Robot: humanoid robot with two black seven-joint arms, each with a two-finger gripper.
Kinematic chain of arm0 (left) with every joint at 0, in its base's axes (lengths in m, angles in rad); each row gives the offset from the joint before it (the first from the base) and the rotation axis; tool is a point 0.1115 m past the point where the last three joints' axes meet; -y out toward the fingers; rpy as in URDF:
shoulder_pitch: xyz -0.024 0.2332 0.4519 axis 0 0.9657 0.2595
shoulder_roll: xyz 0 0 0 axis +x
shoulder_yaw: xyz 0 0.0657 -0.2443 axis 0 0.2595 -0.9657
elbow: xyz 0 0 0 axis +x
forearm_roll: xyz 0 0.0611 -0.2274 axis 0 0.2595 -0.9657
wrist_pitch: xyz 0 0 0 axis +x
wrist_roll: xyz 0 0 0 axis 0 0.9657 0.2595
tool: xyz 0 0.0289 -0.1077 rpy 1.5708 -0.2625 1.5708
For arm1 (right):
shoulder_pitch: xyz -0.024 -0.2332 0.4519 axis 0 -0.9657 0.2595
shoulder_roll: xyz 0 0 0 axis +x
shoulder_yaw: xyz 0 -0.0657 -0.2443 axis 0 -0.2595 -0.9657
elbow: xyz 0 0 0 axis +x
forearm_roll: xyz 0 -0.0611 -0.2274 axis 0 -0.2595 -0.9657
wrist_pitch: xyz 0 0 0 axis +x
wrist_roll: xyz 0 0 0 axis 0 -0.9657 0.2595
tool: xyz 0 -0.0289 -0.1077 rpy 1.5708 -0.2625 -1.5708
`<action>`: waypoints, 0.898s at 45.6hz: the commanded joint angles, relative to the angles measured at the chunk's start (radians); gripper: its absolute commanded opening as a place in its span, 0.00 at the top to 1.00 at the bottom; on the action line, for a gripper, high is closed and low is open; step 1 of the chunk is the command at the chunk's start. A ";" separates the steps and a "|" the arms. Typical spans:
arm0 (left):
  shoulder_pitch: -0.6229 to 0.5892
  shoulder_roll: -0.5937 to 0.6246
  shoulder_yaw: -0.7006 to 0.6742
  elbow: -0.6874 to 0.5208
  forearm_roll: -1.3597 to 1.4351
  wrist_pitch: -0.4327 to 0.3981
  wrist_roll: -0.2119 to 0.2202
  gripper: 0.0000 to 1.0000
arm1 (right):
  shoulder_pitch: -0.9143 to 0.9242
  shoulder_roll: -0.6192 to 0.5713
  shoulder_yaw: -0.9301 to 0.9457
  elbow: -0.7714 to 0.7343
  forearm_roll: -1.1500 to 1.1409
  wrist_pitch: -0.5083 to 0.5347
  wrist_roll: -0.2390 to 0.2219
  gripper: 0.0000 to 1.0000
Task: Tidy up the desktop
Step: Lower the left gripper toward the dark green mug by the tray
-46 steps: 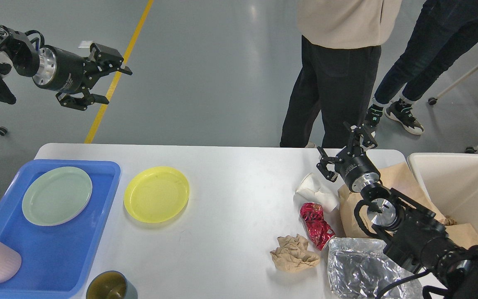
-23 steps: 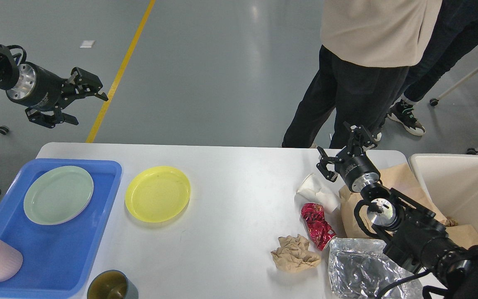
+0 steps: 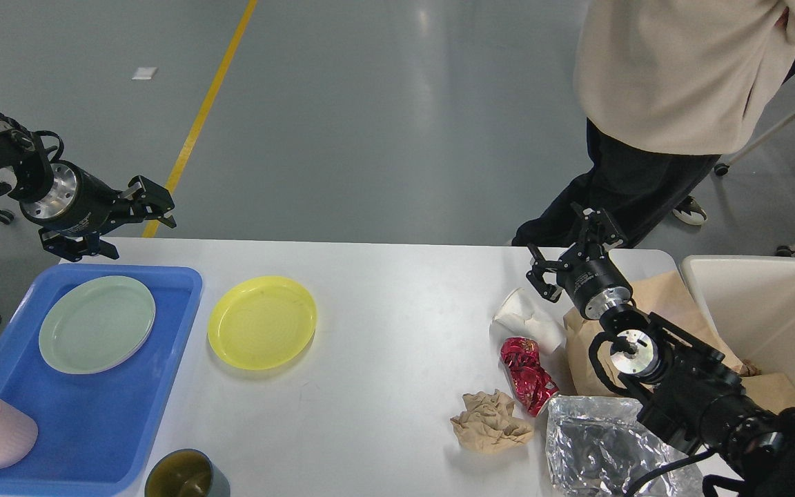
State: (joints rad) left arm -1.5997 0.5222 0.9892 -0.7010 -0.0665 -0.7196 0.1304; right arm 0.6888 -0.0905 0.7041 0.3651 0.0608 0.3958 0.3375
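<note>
Now dropping lower, left gripper [image 3: 136, 222], hanging just past the far left corner of the desktop [image 3: 384, 359], fingers apart, holding nothing. Staying put near the far right edge, right gripper [image 3: 572, 252], fingers apart too, just above the white paper cup [image 3: 525, 317]. Still lying mid-left on the desktop, yellow plate [image 3: 262, 322], beside the blue tray [image 3: 94, 414]. Stepping to the right behind the far edge, person [image 3: 673, 90].
</note>
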 commanded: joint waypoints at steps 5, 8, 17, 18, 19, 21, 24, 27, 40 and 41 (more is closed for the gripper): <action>-0.149 0.053 0.072 -0.242 0.001 0.000 0.000 0.04 | 0.000 0.000 0.000 0.000 0.001 0.000 0.000 0.00; -0.178 0.058 0.089 -0.297 0.001 -0.001 0.000 0.04 | 0.000 0.000 0.000 0.000 0.001 0.000 0.000 0.00; -0.281 0.082 0.161 -0.454 0.001 -0.003 0.002 0.04 | 0.000 0.000 0.000 0.000 -0.001 0.000 0.000 0.00; -0.295 0.084 0.170 -0.469 0.001 -0.003 0.000 0.04 | 0.000 0.000 0.000 0.000 0.001 0.000 0.000 0.00; -0.310 0.084 0.178 -0.483 0.001 -0.003 0.002 0.04 | 0.000 0.000 0.000 0.000 -0.001 0.000 0.000 0.00; -0.344 0.085 0.201 -0.517 0.001 -0.006 0.002 0.04 | 0.000 0.000 0.000 0.000 -0.001 0.000 0.000 0.00; -0.376 0.085 0.218 -0.546 0.001 -0.015 0.003 0.04 | 0.000 0.000 0.000 0.000 0.001 0.000 0.000 0.00; -0.414 0.085 0.239 -0.577 0.002 -0.029 0.008 0.04 | 0.000 0.000 0.000 0.000 0.001 0.000 0.000 0.00; -0.582 0.074 0.338 -0.693 0.002 -0.173 0.014 0.04 | 0.000 0.000 0.000 0.000 0.001 0.000 0.000 0.00; -0.586 0.073 0.338 -0.698 0.002 -0.185 0.014 0.04 | 0.000 0.000 0.000 0.000 -0.001 0.000 0.000 0.00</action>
State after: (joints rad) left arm -2.1424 0.6028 1.3054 -1.3682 -0.0645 -0.8483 0.1408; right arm 0.6888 -0.0905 0.7041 0.3651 0.0606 0.3958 0.3375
